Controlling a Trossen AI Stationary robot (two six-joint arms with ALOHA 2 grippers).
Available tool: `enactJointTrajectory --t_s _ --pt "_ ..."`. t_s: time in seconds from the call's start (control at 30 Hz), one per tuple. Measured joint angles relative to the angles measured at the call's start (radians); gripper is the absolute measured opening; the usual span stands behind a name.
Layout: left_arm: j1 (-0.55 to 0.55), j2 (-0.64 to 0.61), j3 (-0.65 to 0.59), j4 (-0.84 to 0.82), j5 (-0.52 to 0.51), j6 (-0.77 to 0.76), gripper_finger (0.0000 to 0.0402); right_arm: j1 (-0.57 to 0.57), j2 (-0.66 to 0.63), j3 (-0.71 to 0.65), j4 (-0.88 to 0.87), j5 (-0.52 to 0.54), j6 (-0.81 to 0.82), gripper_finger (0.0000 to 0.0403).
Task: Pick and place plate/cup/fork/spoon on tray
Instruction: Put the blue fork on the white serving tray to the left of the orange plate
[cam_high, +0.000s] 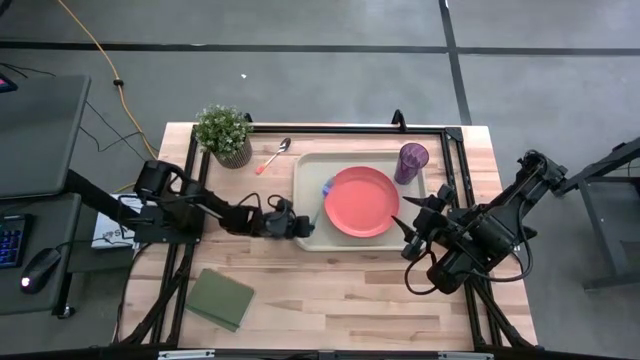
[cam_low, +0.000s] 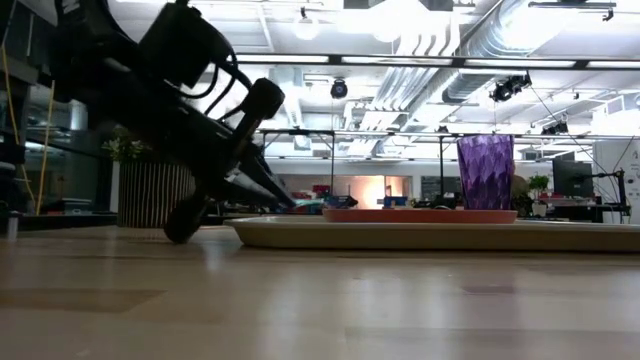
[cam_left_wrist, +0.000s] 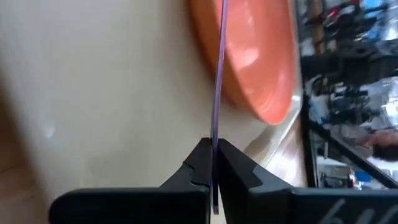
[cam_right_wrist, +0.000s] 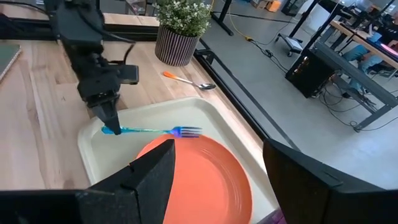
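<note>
The beige tray (cam_high: 312, 170) lies at the table's far middle. The orange-red plate (cam_high: 360, 202) lies flat in it, and the purple cup (cam_high: 411, 162) stands upright in its far right corner. My left gripper (cam_high: 308, 224) is over the tray's left part, shut on the blue-teal fork (cam_right_wrist: 155, 130). The fork's tines reach toward the plate's far left rim. The orange-handled spoon (cam_high: 273, 155) lies on the table beside the plant. My right gripper (cam_high: 405, 237) is open and empty at the tray's near right edge. My left gripper pinches the free end of the fork's handle (cam_right_wrist: 118, 130) between its two fingers (cam_left_wrist: 200, 163). The fingers slant down from the table's left. The fork sticks out from them about level over the tray floor. I cannot tell whether it touches the tray.
A potted plant (cam_high: 225, 133) stands at the far left, next to the spoon. A flat green square pad (cam_high: 220, 298) lies at the near left. Dark frame rails (cam_high: 330, 129) run along the table's far and right edges. Bare wood lies in front of the tray.
</note>
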Motion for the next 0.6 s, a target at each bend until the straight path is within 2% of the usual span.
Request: enactJointTrajectory --t_s 0.13,0.27,0.6 --pt "0.038 -0.087 -0.005 -0.169 0.081 -0.002 0.0 0.0 0.0 0.0 0.009 -0.023 0.0 0.0236" --pt "0.068 -0.162 -0.004 -0.33 0.066 -0.017 0.0 0.0 0.0 0.0 0.011 -0.043 0.0 0.0236" --pt "0.083 -0.189 0.009 -0.278 0.016 0.122 0.0 0.0 0.0 0.0 0.012 -0.038 0.001 0.0236"
